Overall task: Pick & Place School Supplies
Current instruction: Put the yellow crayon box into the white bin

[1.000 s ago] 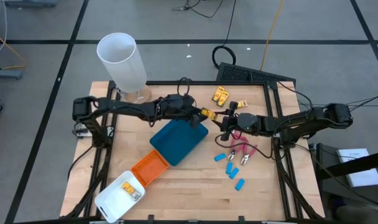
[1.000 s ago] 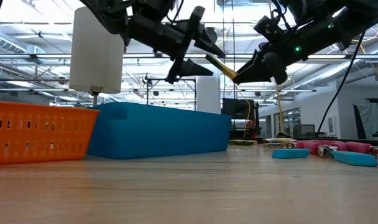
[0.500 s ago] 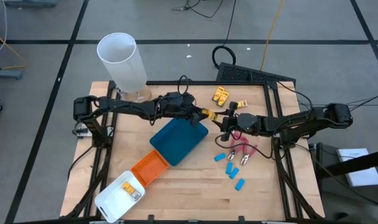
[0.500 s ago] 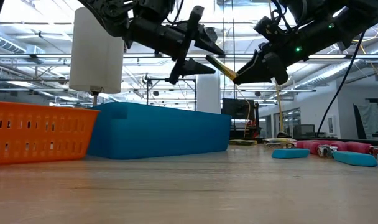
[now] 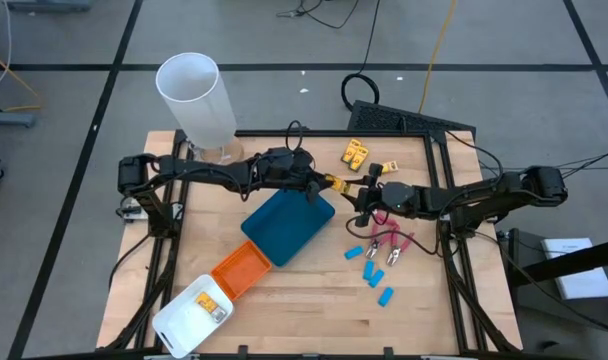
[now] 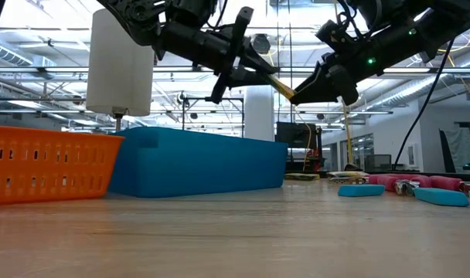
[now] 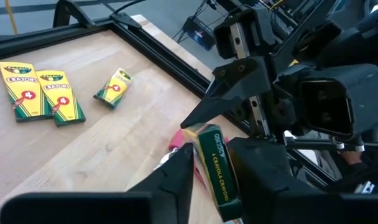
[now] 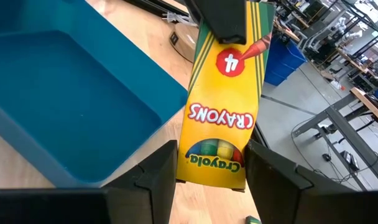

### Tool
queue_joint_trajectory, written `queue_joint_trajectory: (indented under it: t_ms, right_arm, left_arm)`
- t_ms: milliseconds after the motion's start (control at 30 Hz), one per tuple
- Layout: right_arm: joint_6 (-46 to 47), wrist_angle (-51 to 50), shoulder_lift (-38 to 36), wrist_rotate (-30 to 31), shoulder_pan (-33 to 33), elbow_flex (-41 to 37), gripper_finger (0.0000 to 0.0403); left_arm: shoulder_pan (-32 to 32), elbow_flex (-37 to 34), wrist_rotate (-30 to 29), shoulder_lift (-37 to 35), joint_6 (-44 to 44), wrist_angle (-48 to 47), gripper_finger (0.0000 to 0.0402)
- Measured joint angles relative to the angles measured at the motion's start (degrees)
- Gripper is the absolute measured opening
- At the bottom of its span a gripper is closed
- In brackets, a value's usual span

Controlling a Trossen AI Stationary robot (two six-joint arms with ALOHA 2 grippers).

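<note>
A yellow crayon box [image 5: 335, 182] hangs in the air above the far right corner of the teal tray [image 5: 284, 228], held between both grippers. My left gripper [image 5: 321, 184] reaches in from the left and is shut on the box's left end. My right gripper [image 5: 357, 192] reaches in from the right and is shut on the other end. More yellow crayon boxes [image 5: 355, 153] lie flat on the wood near the far edge. Light-blue oblong pieces [image 5: 370, 268] and pink-handled pliers [image 5: 392, 241] lie on the table at the right. My left gripper pinches the box's end nearest it [image 7: 209, 149] between its two fingers, one on each broad face. The fingers [image 6: 246, 71] come nearly level from the table's left, along the box. The box is lifted clear of the tray. My right gripper pinches the box's opposite end [image 8: 215, 163] between its two fingers, one on each narrow side. The fingers come nearly level from the table's right. In the low view the box [image 6: 276, 83] slopes down toward this gripper.
A tall white cylinder [image 5: 197, 97] stands at the far left. An orange tray [image 5: 241, 270] and a white tray [image 5: 190, 315] adjoin the teal tray toward the near left. Black frame rails [image 5: 436, 150] run along the table's right and far edges.
My left gripper has shut its fingers onto the free end of the crayon box and taken hold. The box has stayed where it was in the air, with my right gripper holding its other end.
</note>
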Motion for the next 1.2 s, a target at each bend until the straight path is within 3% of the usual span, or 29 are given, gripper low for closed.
queue_joint_trajectory:
  t_ms: [233,467,733,867,1200]
  right_arm:
    - [2.7,0.2,0.0,0.0,0.0,0.0,0.0165]
    - [16.5,0.6,-0.7,-0.1,-0.1,0.0,0.0168]
    - [21.1,-4.7,-8.0,-0.2,-0.1,0.0,0.0213]
    - [23.3,-10.4,-12.2,-0.1,-0.1,0.0,0.0227]
    - [24.5,-13.9,-14.1,-0.2,0.0,-0.1,0.0218]
  left_arm:
    - [0.0,0.0,-0.4,0.0,3.2,0.0,0.0061]
    - [0.5,-0.1,-0.4,-0.7,7.9,0.5,0.0050]
    - [1.8,0.0,-0.4,-5.2,12.3,-1.1,0.0052]
    - [1.3,0.0,1.3,-9.5,15.4,-7.7,0.0041]
    - [-6.3,0.0,2.8,-23.8,14.3,-41.4,0.0046]
